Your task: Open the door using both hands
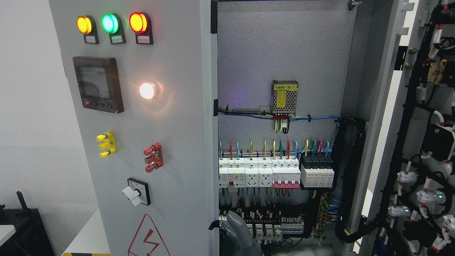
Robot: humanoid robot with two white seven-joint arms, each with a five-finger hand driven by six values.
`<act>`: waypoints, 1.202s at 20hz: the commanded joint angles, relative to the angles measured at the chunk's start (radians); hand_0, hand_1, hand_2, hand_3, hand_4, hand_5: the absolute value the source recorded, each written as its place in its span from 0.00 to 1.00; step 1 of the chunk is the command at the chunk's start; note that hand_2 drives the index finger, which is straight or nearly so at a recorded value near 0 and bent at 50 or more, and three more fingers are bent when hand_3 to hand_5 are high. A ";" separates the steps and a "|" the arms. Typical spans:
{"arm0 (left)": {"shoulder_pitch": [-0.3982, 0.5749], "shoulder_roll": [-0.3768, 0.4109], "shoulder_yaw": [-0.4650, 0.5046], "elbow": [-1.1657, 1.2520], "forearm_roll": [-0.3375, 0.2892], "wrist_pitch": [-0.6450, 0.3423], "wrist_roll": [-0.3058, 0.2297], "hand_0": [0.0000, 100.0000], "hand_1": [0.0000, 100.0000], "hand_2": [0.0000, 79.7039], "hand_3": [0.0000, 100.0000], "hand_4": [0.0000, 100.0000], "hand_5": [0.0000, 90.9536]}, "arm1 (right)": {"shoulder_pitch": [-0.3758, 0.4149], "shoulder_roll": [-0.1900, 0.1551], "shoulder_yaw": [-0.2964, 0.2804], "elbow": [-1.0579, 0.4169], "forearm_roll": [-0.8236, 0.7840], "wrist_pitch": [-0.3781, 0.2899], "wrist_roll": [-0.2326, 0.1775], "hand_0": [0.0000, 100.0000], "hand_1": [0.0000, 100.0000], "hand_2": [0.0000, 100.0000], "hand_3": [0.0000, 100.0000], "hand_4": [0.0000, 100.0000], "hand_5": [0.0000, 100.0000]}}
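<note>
Grey steel left door (142, 142), already partly open, fills the left half of the view and carries three pilot lamps (111, 23), a meter (98, 84), a lit white lamp (147, 90), yellow and red terminals, a rotary switch (136, 192) and a warning triangle (146, 238). Right door (419, 142) stands swung wide at the far right, its inner face showing wiring and lamp backs. Between them the cabinet interior (280, 64) is exposed: a power supply (284, 97) above, a breaker row (263, 170) below, and a black cable bundle (350, 177) at the right wall. One grey robot arm (239, 231) rises from the bottom edge near the middle, beside the left door's free edge; from which side it enters cannot be told, and neither can the state of the hand. Judged from this layout, one door is done and the left one remains. The next move likely calls for a hold on that free edge and a pull along the hinge arc, clear of the breakers.
</note>
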 commanded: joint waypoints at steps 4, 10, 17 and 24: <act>0.000 0.000 0.000 -0.014 0.000 0.000 0.000 0.00 0.00 0.00 0.00 0.04 0.00 | 0.025 0.002 0.068 -0.078 -0.004 -0.001 0.001 0.00 0.00 0.00 0.00 0.00 0.00; 0.000 0.000 0.000 -0.012 0.000 -0.001 0.000 0.00 0.00 0.00 0.00 0.04 0.00 | 0.034 0.002 0.085 -0.101 -0.004 -0.001 0.002 0.00 0.00 0.00 0.00 0.00 0.00; 0.000 0.000 0.001 -0.014 0.000 0.000 0.000 0.00 0.00 0.00 0.00 0.04 0.00 | 0.054 0.008 0.114 -0.115 -0.004 -0.001 0.002 0.00 0.00 0.00 0.00 0.00 0.00; 0.000 0.000 0.000 -0.014 0.000 0.000 0.000 0.00 0.00 0.00 0.00 0.04 0.00 | 0.050 0.006 0.172 -0.121 -0.004 -0.001 0.001 0.00 0.00 0.00 0.00 0.00 0.00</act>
